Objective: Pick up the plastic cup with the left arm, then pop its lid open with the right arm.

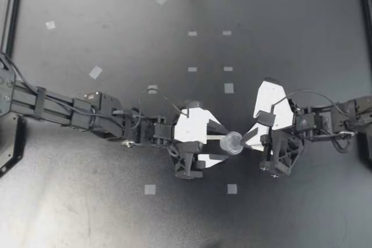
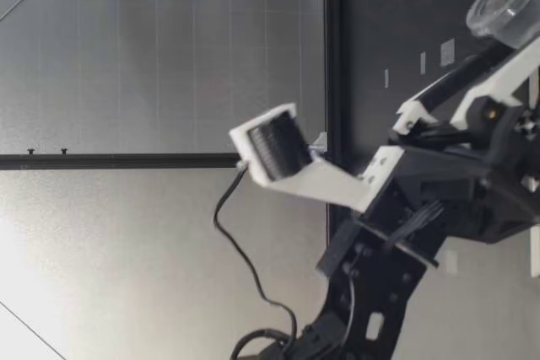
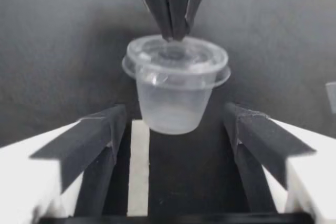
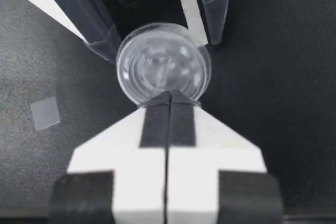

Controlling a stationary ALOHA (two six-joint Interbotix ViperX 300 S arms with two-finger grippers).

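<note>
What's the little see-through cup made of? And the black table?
The little cup looks like thin, glossy clear plastic: the dark table shows through it, and its lid has pressed rings. The table looks like a dull black sheet with pale scuffs; its material I can't tell.

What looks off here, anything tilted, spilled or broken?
The small clear plastic lidded cup rests on the black table; my right gripper's shut fingertips touch its lid rim. No spill or damage visible.
</note>
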